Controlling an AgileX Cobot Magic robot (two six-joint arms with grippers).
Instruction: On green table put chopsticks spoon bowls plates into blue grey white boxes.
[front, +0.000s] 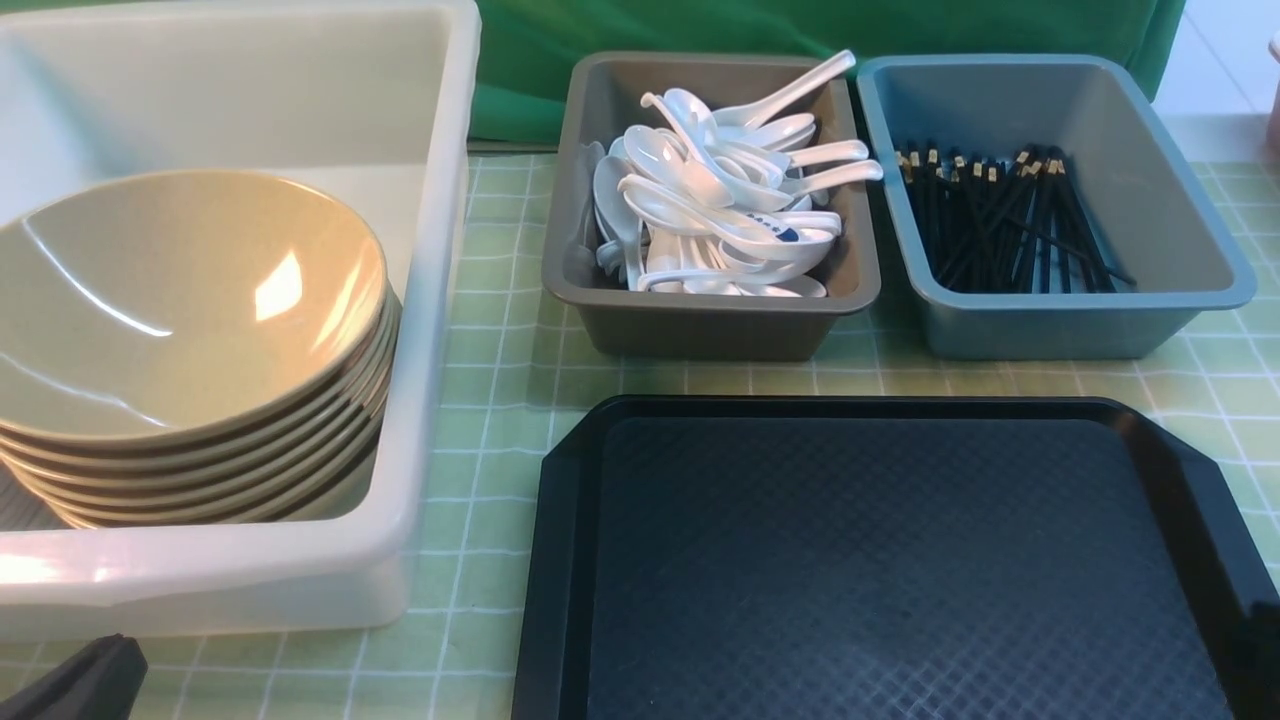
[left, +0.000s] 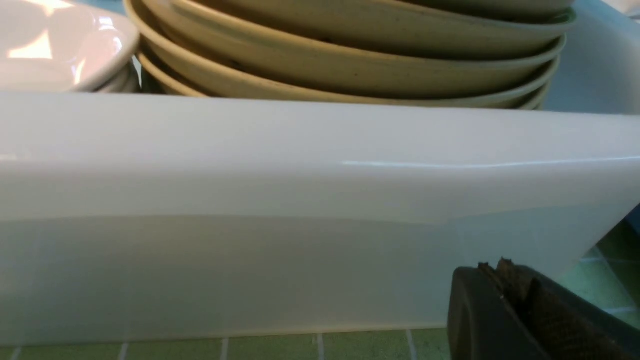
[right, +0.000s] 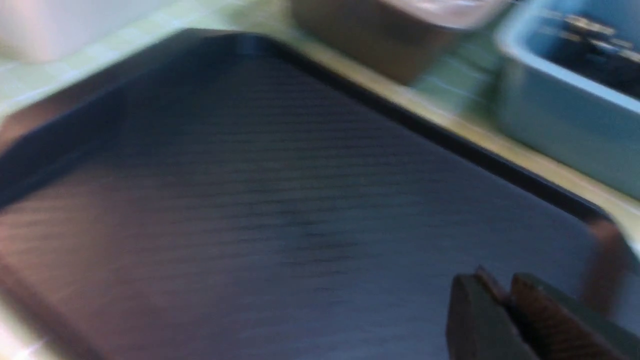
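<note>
Bowls (front: 180, 320) stacked in the white box (front: 440, 200) at the left, tan-green, top one tilted; the left wrist view shows the same stack (left: 350, 65) above the box's near wall (left: 300, 200) and a pale dish (left: 55, 45) beside it, inside the box. Grey box (front: 700, 320) in the far middle holds a heap of white spoons (front: 720, 200), some handles sticking over the right rim. Blue box (front: 1180, 290) just right of it, nearly touching, holds black chopsticks (front: 1010, 220) with gold bands, lying roughly parallel. Black tray (front: 880, 560) sits near, centre-right, on the green checked table (front: 500, 350). Left gripper (left: 505, 300) low by the near side of the white box, fingers pressed together, nothing between them; a dark bit of it shows in the front view's near-left corner (front: 80, 685). Right gripper (right: 507, 320) over the tray, view blurred, fingers almost touching with only a thin slit, holding nothing.
</note>
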